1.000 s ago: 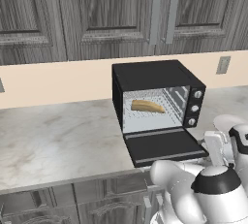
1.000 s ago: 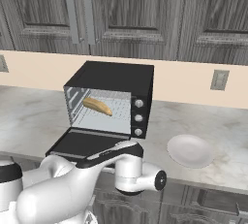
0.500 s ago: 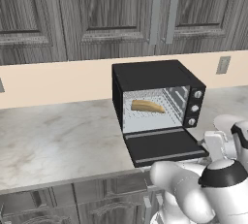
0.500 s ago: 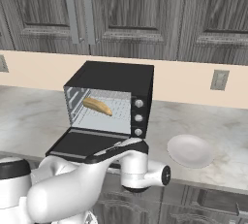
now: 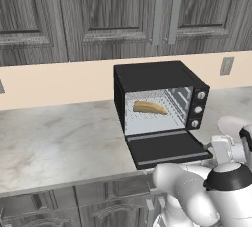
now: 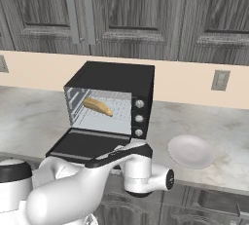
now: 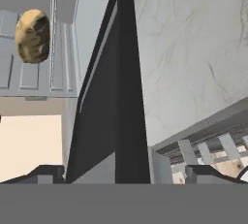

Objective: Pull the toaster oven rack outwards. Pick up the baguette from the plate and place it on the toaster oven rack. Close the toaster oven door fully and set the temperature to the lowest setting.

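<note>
In the left base view we find the black box-shaped toaster oven (image 5: 160, 98) standing on the grey marbled stone worktop (image 5: 59, 137), against the beige backsplash. Its black drop-down toaster oven door (image 5: 165, 148) lies fully lowered, level with the worktop edge. The small tan-golden baguette (image 5: 150, 107) rests inside the light grey cavity on the silver-grey wire toaster oven rack (image 5: 157, 115). Three small round knobs (image 5: 198, 109) sit in a column on the oven's right front. The round pale plate (image 5: 231, 124) lies on the worktop to the right of the oven, partly behind the arm.

In the right base view we note the same oven (image 6: 114, 97) with the door (image 6: 85, 143) down and the baguette (image 6: 97, 106) lying on the rack. The plate (image 6: 191, 151) is bare and sits apart from the oven, to its right. The white arm reaches low in front of the door edge.

In the hand view we see the door (image 7: 116, 116) edge-on as a dark slab running up the middle, the baguette (image 7: 32, 35) end-on at upper left, and the worktop (image 7: 193, 48) on the right. The gripper (image 7: 123, 172) straddles the door edge with its two dark fingertips (image 7: 46, 172) spread wide, pinching nothing.
</note>
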You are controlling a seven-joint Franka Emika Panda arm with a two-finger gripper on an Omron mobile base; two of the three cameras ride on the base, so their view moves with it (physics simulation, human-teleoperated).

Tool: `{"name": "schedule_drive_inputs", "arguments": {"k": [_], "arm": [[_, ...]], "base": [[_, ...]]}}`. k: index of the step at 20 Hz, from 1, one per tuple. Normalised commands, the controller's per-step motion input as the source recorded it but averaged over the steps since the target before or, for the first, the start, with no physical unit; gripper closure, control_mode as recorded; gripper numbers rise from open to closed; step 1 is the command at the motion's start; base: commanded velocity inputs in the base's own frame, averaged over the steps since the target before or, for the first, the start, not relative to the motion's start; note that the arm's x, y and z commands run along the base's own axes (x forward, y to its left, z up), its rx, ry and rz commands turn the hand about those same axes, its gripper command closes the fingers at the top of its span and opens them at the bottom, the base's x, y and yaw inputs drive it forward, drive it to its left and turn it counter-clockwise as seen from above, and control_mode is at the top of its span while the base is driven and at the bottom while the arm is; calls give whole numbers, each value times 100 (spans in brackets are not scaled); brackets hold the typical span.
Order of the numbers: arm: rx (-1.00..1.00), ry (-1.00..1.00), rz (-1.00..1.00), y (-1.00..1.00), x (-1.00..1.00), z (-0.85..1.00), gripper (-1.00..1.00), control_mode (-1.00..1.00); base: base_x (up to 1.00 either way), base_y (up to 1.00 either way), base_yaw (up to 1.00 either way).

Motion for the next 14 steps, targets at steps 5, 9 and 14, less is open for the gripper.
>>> {"name": "schedule_drive_inputs", "arguments": {"k": [5,9,14], "arm": [[0,1,-4,7,40,-15,-100,-100],[0,2,-7,4,37,-8,-100,-100],[0,0,-1,21,-27,-1,-100,-100]], "base": [[0,0,0],[0,0,0],[0,0,0]]}}
